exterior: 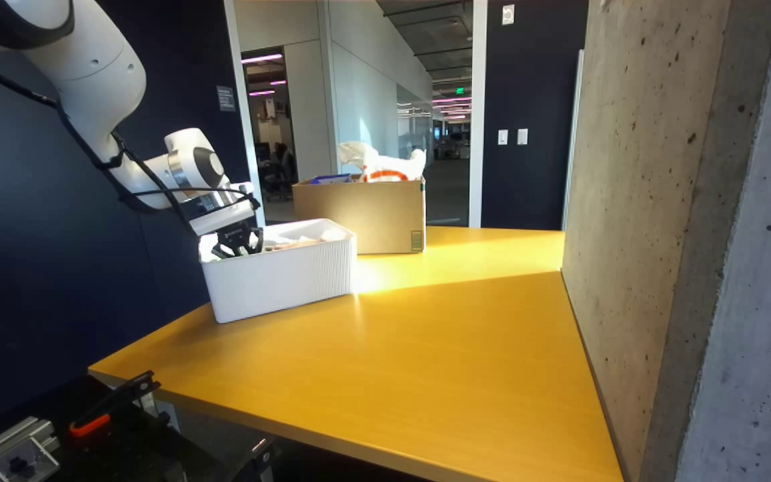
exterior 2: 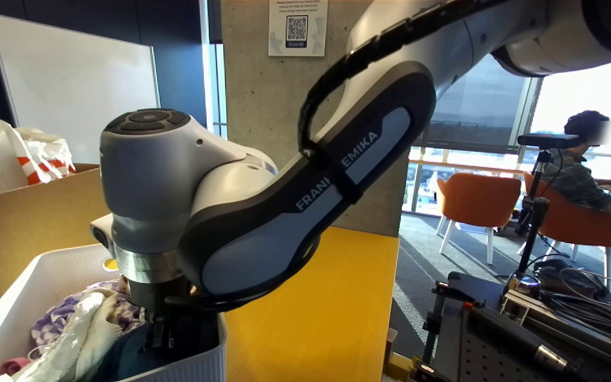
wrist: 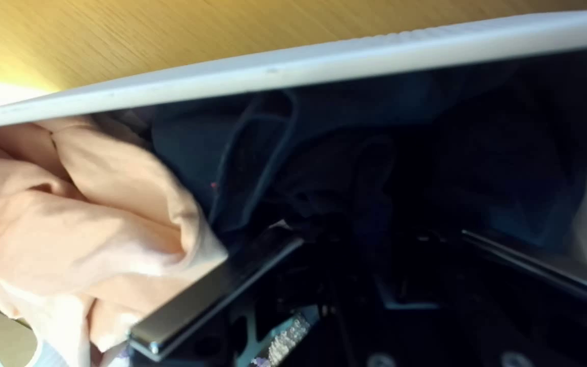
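Note:
My gripper [exterior: 238, 244] reaches down inside a white ribbed bin [exterior: 285, 284], near one end. In the wrist view the gripper [wrist: 377, 239] is deep in shadow, in among dark blue cloth [wrist: 186, 145]. Some of that cloth seems to lie between the fingers, but the dark hides whether they pinch it. A peach cloth [wrist: 110, 214] lies sunlit beside the fingers. An exterior view shows cream cloth [exterior 2: 90, 323], purple checked cloth [exterior 2: 56, 321] and dark teal cloth [exterior 2: 125, 353] heaped in the bin by the gripper [exterior 2: 165, 339]; its fingertips are hidden there.
Behind the bin stands a cardboard box [exterior: 359, 217] with white plastic bags [exterior: 389, 164] on top. Both rest on a yellow table [exterior: 425, 348], bordered by a concrete wall [exterior: 640, 201]. The bin's rim [wrist: 273, 74] runs close past the gripper. A person sits farther off.

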Controlling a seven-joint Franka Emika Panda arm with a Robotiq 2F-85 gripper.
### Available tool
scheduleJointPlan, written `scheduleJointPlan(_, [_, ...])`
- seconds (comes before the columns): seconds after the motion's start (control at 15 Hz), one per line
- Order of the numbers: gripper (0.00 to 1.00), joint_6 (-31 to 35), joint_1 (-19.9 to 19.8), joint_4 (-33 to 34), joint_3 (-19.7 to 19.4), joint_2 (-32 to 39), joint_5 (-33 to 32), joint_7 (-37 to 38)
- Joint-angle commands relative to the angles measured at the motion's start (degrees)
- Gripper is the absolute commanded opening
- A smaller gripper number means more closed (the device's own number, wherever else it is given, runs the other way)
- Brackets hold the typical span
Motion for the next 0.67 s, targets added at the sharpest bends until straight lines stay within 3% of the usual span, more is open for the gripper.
scheduleJointPlan(0.0, [0.0, -0.03, -0.29, -0.19, 0.44, -1.3, 1.31, -0.43])
scheduleJointPlan(0.6, [0.03, 3.24, 0.91, -17.93, -3.01, -22.45, -1.58, 13.88])
